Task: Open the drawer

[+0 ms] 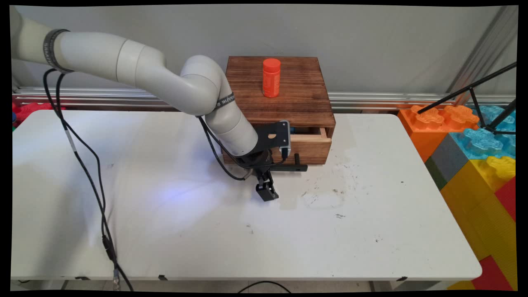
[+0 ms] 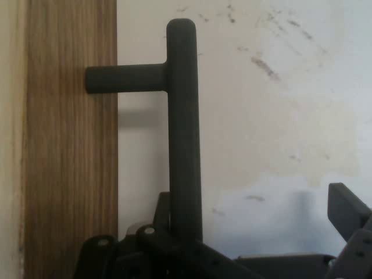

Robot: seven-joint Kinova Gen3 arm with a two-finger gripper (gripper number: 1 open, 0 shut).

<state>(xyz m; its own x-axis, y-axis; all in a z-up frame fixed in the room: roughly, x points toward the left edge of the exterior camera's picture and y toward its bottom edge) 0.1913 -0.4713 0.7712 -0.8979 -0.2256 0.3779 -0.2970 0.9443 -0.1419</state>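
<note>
Fingers spread and holding nothing. One of them shows at the edge of the hand view, well apart from the handle; the other I cannot make out. I hang low over the table, just in front of the drawer, and the black handle is the thing nearest me. Its bar runs straight up from my linkage, with one stub joining it to the wood of the drawer front.

The drawer stands out a little from the box — a pale strip of its inner edge shows under the box's top. An orange bottle stands upright on the box, well apart from me. Cables trail from the arm across the table's left side, and big coloured blocks are stacked past its right end.
</note>
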